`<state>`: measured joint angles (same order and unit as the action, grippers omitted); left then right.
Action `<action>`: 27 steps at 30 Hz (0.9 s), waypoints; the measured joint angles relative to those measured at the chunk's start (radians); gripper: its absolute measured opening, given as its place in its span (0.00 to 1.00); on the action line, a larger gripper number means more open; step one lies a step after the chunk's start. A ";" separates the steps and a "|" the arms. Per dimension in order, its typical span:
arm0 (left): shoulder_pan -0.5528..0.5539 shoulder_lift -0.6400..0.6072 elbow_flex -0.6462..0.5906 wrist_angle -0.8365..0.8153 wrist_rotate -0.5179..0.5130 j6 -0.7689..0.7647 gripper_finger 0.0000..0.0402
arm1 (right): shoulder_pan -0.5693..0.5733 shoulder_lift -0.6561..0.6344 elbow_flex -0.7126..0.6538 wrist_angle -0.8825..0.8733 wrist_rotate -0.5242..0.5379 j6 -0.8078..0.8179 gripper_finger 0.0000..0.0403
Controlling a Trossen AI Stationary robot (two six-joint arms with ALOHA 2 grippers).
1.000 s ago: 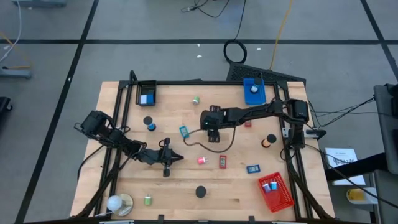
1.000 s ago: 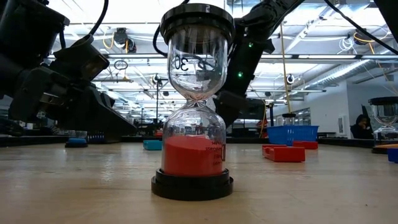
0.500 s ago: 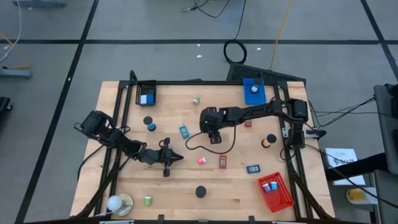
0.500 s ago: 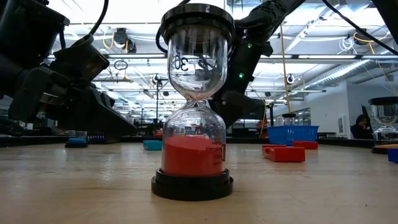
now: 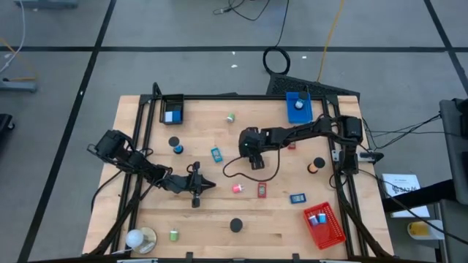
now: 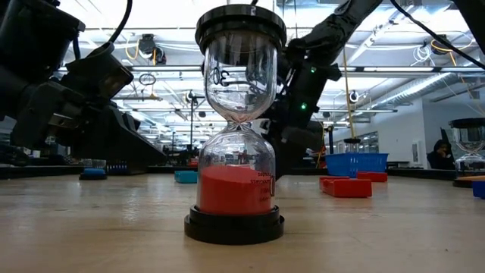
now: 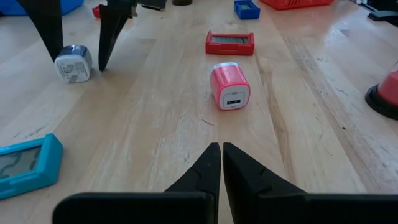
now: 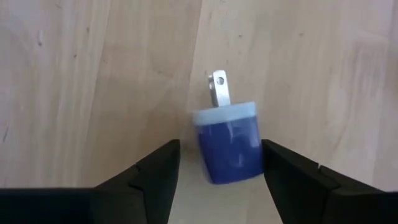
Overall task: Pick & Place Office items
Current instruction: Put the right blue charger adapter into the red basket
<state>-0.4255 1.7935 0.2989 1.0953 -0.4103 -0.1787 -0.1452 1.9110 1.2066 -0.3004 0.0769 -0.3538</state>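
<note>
My right gripper (image 8: 221,145) is open, pointing down over the table's middle (image 5: 253,159). A blue charger plug (image 8: 229,144) with a pale band and metal prongs lies flat on the wood between its fingers; whether they touch it, I cannot tell. The left wrist view shows that plug (image 7: 73,63) between those two fingers. My left gripper (image 7: 221,149) is shut and hovers low (image 5: 209,183), pointing at a pink charger (image 7: 229,86) and a red item (image 7: 230,42). A teal item (image 7: 25,165) lies beside it. Other small items are scattered (image 5: 296,198) (image 5: 178,148) (image 5: 230,117).
An hourglass with red sand (image 6: 236,121) stands near the table's near edge (image 5: 235,226). A black tray (image 5: 172,111), a blue tray (image 5: 298,107) and a red tray (image 5: 324,223) sit at the borders. A round white and tan object (image 5: 139,237) lies at the near left corner.
My right arm has shifted a little toward the table's right edge and come lower, and its cable loop on the table has changed shape. My left arm has kept still.
</note>
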 joint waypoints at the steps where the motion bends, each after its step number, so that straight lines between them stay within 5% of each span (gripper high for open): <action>1: 0.000 0.000 0.000 0.000 0.000 0.000 0.06 | 0.000 -0.001 -0.007 0.013 0.000 0.000 0.51; 12: 0.000 0.000 0.000 -0.003 0.000 0.000 0.06 | 0.009 -0.006 -0.011 0.027 0.001 0.047 0.33; 18: 0.000 0.000 0.000 -0.008 0.000 -0.001 0.06 | 0.041 -0.060 -0.012 0.002 0.006 0.119 0.33; 27: 0.000 0.000 0.000 -0.008 0.000 -0.005 0.06 | 0.098 -0.169 -0.012 -0.160 0.039 0.497 0.33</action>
<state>-0.4259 1.7932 0.2989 1.0876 -0.4103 -0.1837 -0.0469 1.7416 1.1946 -0.4602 0.1160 0.1433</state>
